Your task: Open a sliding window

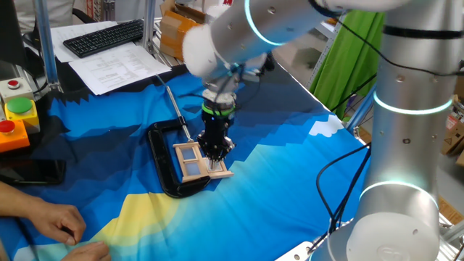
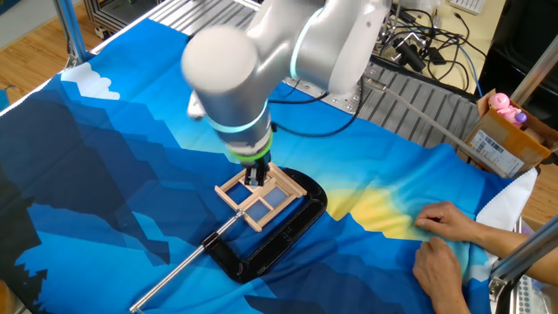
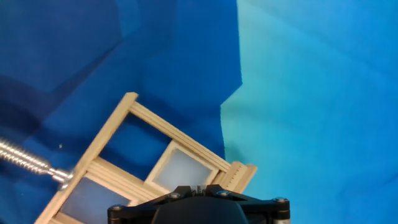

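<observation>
Item 1, pincer [image 1: 216, 149]: you had it pointing steeply down onto the sliding window [image 1: 196, 162], jaws together, nothing clamped between them. In the hand view the fingertips showed at the bottom centre, with the black gripper body at the bottom edge.

Item 2, sliding window [image 2: 259, 197]: light wood frame w/ cross bars and bluish panes, lying flat directly under the pincer, tips on or just above its wood near the middle; contact couldn't be confirmed. In the hand view the frame [image 3: 149, 158] ran diagonally just ahead of the gripper body.

Item 3, black C-clamp [image 1: 165, 161]: wrapped around the window, gripping it, just beside the pincer. Its metal screw rod [image 1: 176, 110] ran away from the pincer over the cloth; threaded end [image 3: 28, 162] met the frame's edge in the hand view.

Item 4, blue-and-yellow cloth [image 2: 105, 174]: covered the table under everything.

Item 5, your hands [image 2: 449, 240]: resting on the cloth's yellow patch, well apart from the pincer.

Item 6, keyboard [image 1: 105, 36] w/ papers, and a button box [image 1: 16, 116]: far side, well apart from the pincer
</observation>
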